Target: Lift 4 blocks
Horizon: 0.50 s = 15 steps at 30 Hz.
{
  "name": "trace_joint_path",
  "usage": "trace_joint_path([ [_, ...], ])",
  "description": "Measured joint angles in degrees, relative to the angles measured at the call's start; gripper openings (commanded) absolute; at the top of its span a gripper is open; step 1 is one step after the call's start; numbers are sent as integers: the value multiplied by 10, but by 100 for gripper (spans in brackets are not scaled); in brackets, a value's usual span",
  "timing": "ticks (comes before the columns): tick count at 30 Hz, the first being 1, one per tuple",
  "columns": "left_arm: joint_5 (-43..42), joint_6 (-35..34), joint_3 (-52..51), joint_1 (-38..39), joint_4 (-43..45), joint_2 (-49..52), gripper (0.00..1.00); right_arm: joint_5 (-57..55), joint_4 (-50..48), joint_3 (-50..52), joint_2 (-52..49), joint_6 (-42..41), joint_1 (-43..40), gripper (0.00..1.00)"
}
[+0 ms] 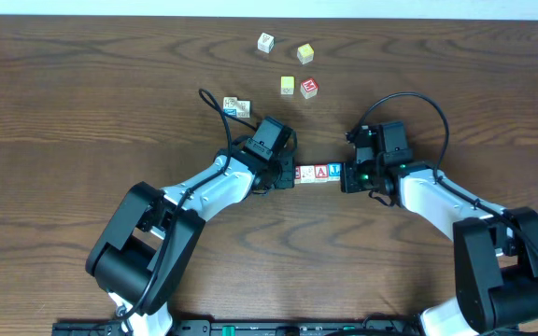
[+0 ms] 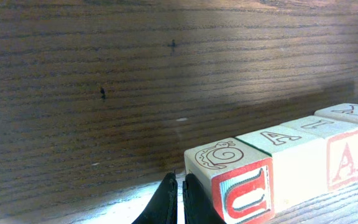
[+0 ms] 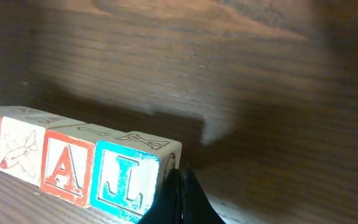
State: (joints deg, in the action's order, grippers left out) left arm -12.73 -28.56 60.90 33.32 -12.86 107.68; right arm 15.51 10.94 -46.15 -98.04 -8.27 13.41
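The 4 blocks lie in one tight row between my two grippers. From left to right in the overhead view they are the red-framed "C" block (image 1: pixel 302 174) (image 2: pixel 241 190), a whitish block (image 1: pixel 312 173) (image 2: pixel 297 162), the red-framed "A" block (image 1: pixel 322 172) (image 3: pixel 67 165) and a blue-lettered block (image 1: pixel 334 171) (image 3: pixel 124 180). My left gripper (image 1: pixel 290 175) (image 2: pixel 181 186) is shut, its tips against the "C" end. At the other end my right gripper (image 1: pixel 345 174) (image 3: pixel 180 186), also shut, presses on the blue-lettered block. Whether the row touches the table I cannot tell.
Farther back on the wooden table lie a white cube (image 1: pixel 265 42), two yellow cubes (image 1: pixel 304 53) (image 1: pixel 288 86) and a red-marked cube (image 1: pixel 309 89). A pair of white cubes (image 1: pixel 235 108) lies beside the left arm. Black cables loop over both arms.
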Motion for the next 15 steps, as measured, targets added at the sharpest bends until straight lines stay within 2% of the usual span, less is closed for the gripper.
trace_joint_path([
  [15,0,0,0,0,0,0,7,1,-9,0,0,-4,0,1],
])
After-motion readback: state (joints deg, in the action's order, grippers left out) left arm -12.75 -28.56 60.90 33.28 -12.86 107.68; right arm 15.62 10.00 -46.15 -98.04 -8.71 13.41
